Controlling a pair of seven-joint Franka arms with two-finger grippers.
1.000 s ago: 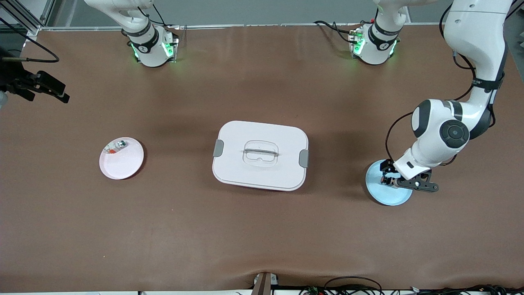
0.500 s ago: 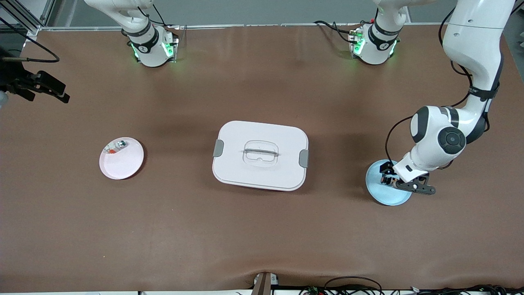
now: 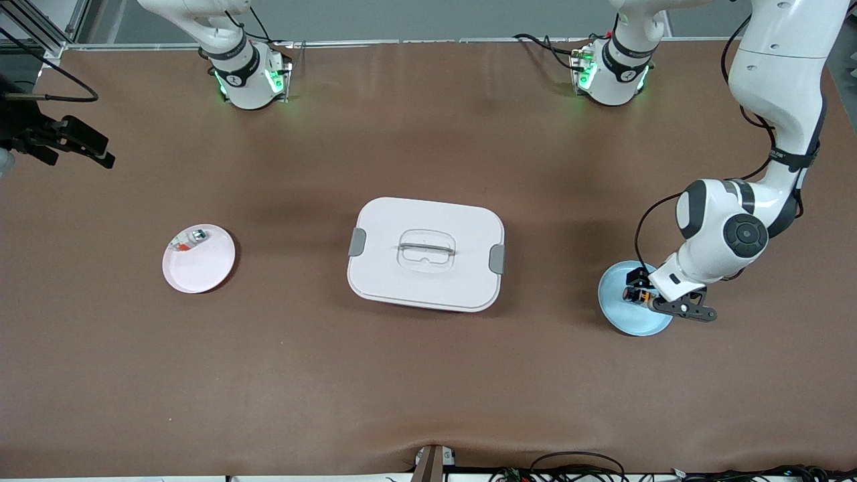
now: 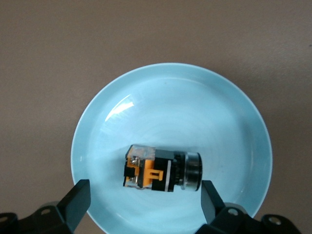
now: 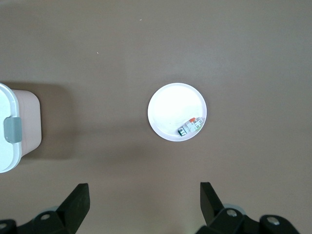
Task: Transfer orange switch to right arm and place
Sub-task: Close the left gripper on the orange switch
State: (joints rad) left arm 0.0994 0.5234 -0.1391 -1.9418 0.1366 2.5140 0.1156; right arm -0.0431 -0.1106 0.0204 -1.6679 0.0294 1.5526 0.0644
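The orange switch [image 4: 161, 169] lies on its side in a light blue plate [image 4: 219, 122] toward the left arm's end of the table. It has a black body, orange sides and a round cap. My left gripper [image 4: 145, 195] is open low over this plate [image 3: 619, 318], with one finger on each side of the switch [image 3: 636, 294], not touching it. My right gripper [image 5: 144, 197] is open and empty, high over bare table beside the pink plate [image 5: 168, 105]. It is at the left edge of the front view.
A white lidded box [image 3: 426, 253] with grey latches stands mid-table. The pink plate [image 3: 201, 268] toward the right arm's end holds a small silver-and-red bit [image 3: 191, 239]. My black right gripper [image 3: 67, 140] juts in at that end.
My left arm's wrist has shifted slightly over the blue plate, and its gripper sits a little closer round the switch. The switch, the plates and the box have not moved.
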